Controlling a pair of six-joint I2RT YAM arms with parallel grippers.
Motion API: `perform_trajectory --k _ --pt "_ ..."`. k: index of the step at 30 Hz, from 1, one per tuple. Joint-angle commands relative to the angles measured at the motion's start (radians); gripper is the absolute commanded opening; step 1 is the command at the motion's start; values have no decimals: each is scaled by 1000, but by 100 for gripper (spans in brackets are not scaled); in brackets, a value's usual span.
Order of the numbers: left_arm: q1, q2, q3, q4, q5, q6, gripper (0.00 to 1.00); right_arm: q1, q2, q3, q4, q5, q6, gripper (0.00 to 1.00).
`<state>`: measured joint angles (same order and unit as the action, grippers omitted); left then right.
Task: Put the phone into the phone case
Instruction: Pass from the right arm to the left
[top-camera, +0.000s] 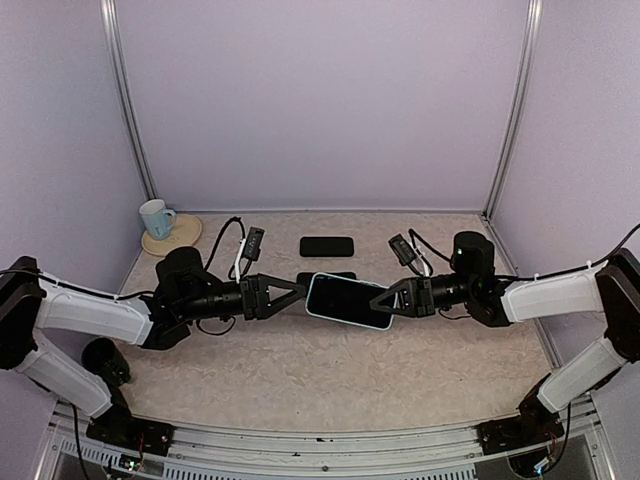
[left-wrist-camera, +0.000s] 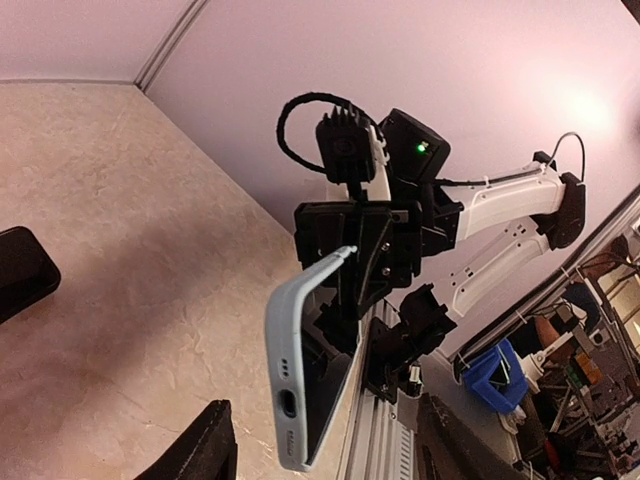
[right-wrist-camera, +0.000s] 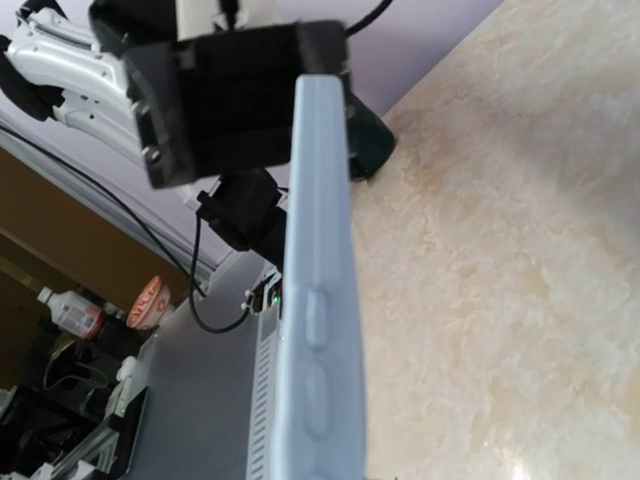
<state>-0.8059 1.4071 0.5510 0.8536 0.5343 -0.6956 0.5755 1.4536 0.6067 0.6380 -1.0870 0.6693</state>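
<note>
Looking down from above, I see the phone (top-camera: 348, 300) sitting inside the pale blue case (left-wrist-camera: 283, 340), its dark screen framed by the rim, so I judge the insertion largely done. From the left wrist camera, the case corner up by the right gripper (top-camera: 385, 300) looks like a thin lip standing off the body. That corner may not be seated, though I cannot be sure. What is left, as I read it, is pressing that corner home and setting the phone down.

My right gripper is clamped on the right end of the phone and carries it alone. My left gripper (top-camera: 298, 292) has its jaws spread, with its fingers (left-wrist-camera: 205, 445) either side of the phone's left end and not touching it.

The phone hangs in the air over the middle of the table (top-camera: 300, 380), between the two grippers. A black slab (top-camera: 327, 246) lies on the table just beyond it, and I cannot tell what it is.

Its long axis runs left to right, the right end a little nearer. The screen faces up, and the port end points left.
</note>
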Motion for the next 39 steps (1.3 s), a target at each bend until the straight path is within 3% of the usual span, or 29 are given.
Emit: perform_trajectory --k 1,8,22,37,39 --pt "19 13 59 -79 -25 44 62 -1 1 8 45 -49 1 0" --pt "6 91 157 -159 -6 94 63 19 10 11 57 -59 7 0" --pt "-25 146 203 -169 56 111 52 23 32 19 55 -52 5 0" --pt "-36 175 211 -160 68 94 2 21 27 38 15 -36 -15 0" --pt "-34 174 202 -152 58 83 0 21 29 47 -4 -32 -25 0"
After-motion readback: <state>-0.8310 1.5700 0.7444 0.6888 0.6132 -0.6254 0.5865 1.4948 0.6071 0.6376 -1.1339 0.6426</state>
